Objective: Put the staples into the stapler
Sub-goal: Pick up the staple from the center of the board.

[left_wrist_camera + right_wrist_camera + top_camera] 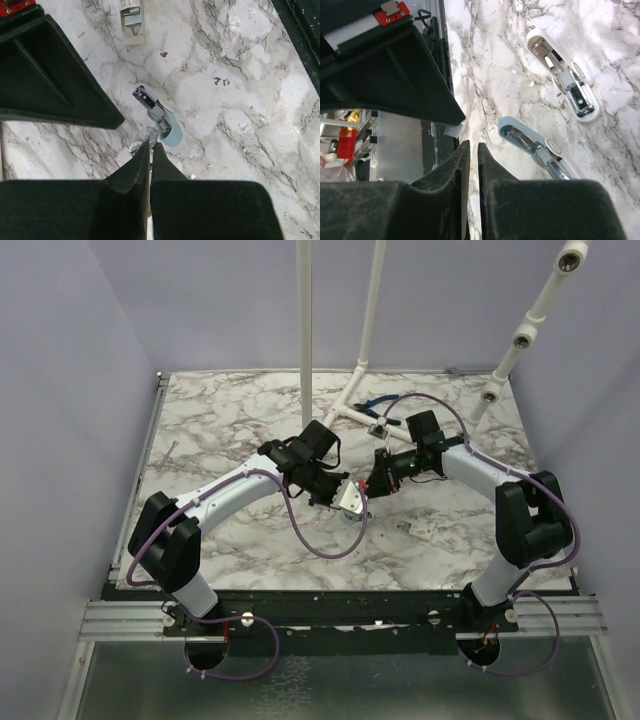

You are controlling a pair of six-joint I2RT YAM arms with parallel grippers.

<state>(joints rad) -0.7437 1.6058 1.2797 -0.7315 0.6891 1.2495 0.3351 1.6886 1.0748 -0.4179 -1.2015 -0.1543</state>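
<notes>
The small pale blue-green stapler [169, 129] with silvery metal inner parts lies opened on the white grey-veined marble counter [220, 420], near its middle, between the two arms. The left claw [150, 145] is pinched fully shut on a small grey ribbed strip of staples [151, 134] that sticks out past its tips and is held in the air well above the counter. The right claw [473, 145] hangs just beside the stapler with its black fingers barely parted and nothing between them, and a white oval stapler [565, 75] also lies open, a little apart.
</notes>
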